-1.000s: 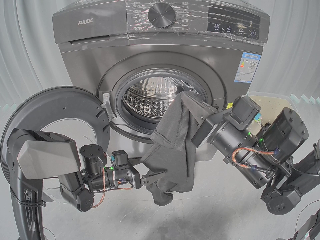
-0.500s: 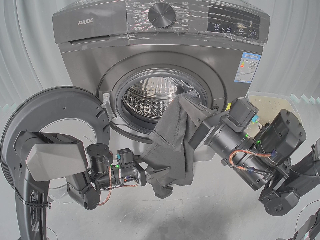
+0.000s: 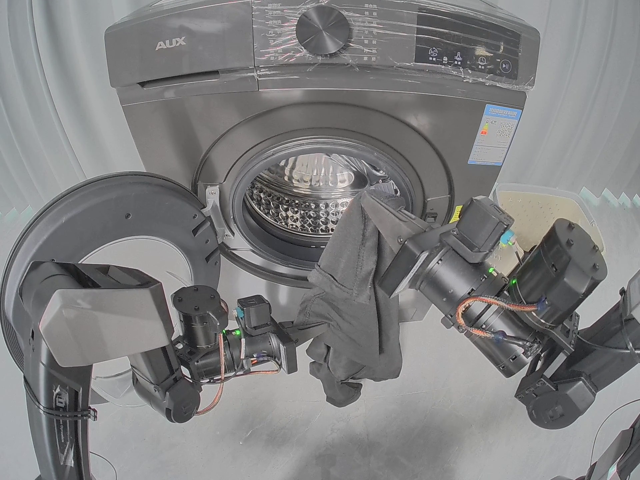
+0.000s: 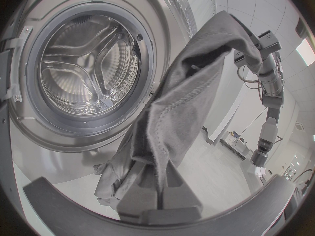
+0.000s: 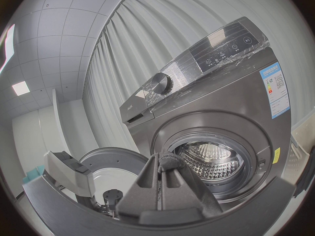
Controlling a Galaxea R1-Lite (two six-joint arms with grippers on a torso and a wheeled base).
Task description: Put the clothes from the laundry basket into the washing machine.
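Garment (image 3: 353,295) clamped by left gripper (image 3: 311,331) and right gripper (image 5: 160,164), before washing machine (image 3: 167,125)

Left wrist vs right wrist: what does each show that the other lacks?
Left wrist: the dark garment spanning from the left gripper up to the right arm, plus drum paddles. Right wrist: the right gripper close up, dial, open door, laundry basket. Both: the washing machine mouth, and cloth clamped in shut fingers.
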